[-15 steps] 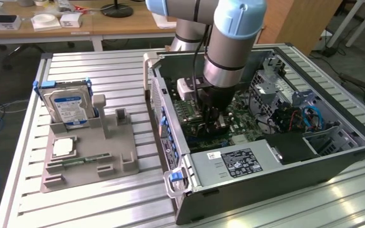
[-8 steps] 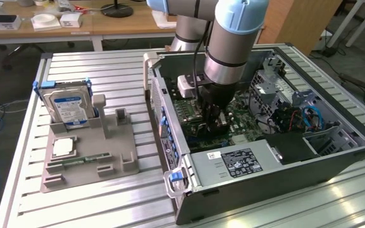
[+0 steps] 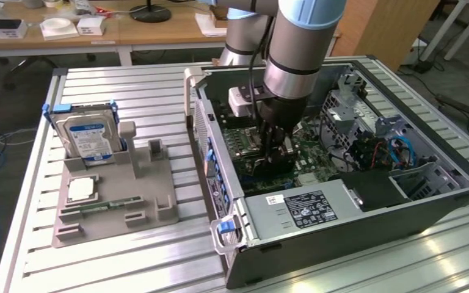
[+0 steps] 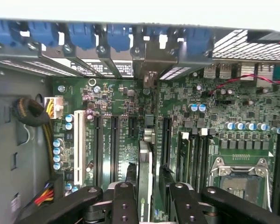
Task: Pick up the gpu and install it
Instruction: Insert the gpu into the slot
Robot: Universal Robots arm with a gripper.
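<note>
The tool is part open around the gpu, which stands upright in its motherboard slot inside the open computer case, which is lying on the tabletop, right of the hard drive.

1. A blue-labelled hard drive stands upright in a grey holder tray at the frame's left.
2. A processor chip lies flat on that tray.
3. The slatted metal worktop carries both.
4. Cluttered wooden desks cross the top.
</note>
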